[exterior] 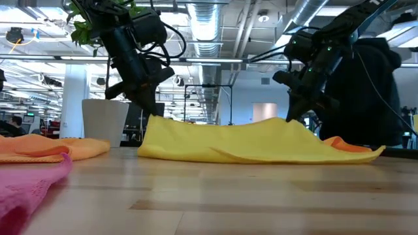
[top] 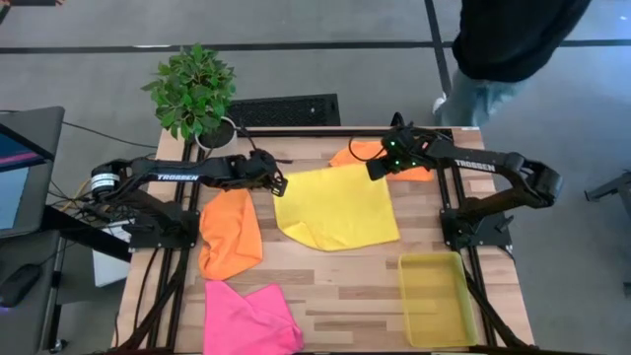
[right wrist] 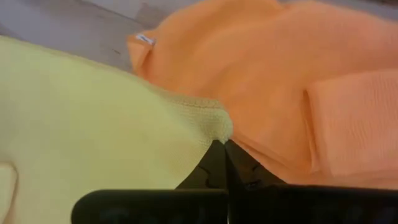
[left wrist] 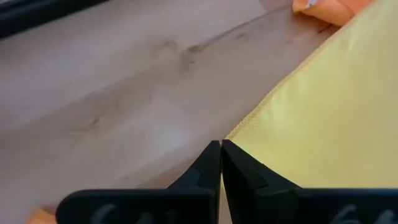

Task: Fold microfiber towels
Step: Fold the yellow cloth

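A yellow towel (top: pixel 335 207) lies spread in the middle of the table, and both grippers are shut on its far corners. My left gripper (top: pixel 279 182) is at the far left corner, my right gripper (top: pixel 375 170) at the far right corner. In the low view the two corners stand a little above the table, while the rest of the towel (exterior: pixel 248 149) lies on the wood. One orange towel (top: pixel 230 235) lies crumpled to the left. Another orange towel (top: pixel 357 152) lies behind the right gripper. A pink towel (top: pixel 246 318) lies at the near left. My left gripper pinches the yellow towel's hemmed edge at its far left corner (left wrist: pixel 244 126) between its two fingertips, slanting down from the table's left. The corner is raised a little and the rest lies on the table. My right gripper pinches the far right corner (right wrist: pixel 216 124) at its fingertips, slanting down from the right. That corner is bunched and lifted just above the orange towel (right wrist: pixel 298 81).
A yellow translucent bin (top: pixel 437 296) stands at the near right. A potted plant (top: pixel 194 91) stands at the far left corner. A person (top: pixel 503 59) stands beyond the far right edge. Bare wood (top: pixel 345 286) shows between the yellow towel and the near edge.
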Controlling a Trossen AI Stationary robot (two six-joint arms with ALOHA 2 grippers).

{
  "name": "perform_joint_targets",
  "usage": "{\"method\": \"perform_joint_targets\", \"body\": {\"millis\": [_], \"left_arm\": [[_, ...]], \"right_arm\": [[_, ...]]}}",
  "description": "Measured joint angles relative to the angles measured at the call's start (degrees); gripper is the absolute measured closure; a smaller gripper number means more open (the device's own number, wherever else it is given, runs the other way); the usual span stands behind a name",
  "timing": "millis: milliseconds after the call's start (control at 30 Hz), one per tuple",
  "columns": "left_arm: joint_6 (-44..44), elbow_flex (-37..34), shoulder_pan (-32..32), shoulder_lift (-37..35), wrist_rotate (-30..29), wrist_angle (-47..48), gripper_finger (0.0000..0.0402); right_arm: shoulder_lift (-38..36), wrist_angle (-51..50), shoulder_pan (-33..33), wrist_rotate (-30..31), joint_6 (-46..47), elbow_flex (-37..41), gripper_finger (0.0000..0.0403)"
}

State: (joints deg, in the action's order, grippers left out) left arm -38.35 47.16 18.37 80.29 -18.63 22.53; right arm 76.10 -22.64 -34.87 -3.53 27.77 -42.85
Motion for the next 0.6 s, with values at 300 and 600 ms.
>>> {"method": "perform_joint_targets", "body": {"millis": [300, 600], "left_arm": [[3.46, 0.0, -0.74, 0.31, -0.23, -1.26, 0.0401], [8.4, 0.02, -4.38, 0.31, 6.83, -1.26, 0.0401]], "right_arm": [[-0.05, 2.54, 1.24, 0.7, -3.82, -0.04, 0.0401], [-1.85, 1.41, 7.6, 0.43, -5.95, -0.04, 0.0401]]}}
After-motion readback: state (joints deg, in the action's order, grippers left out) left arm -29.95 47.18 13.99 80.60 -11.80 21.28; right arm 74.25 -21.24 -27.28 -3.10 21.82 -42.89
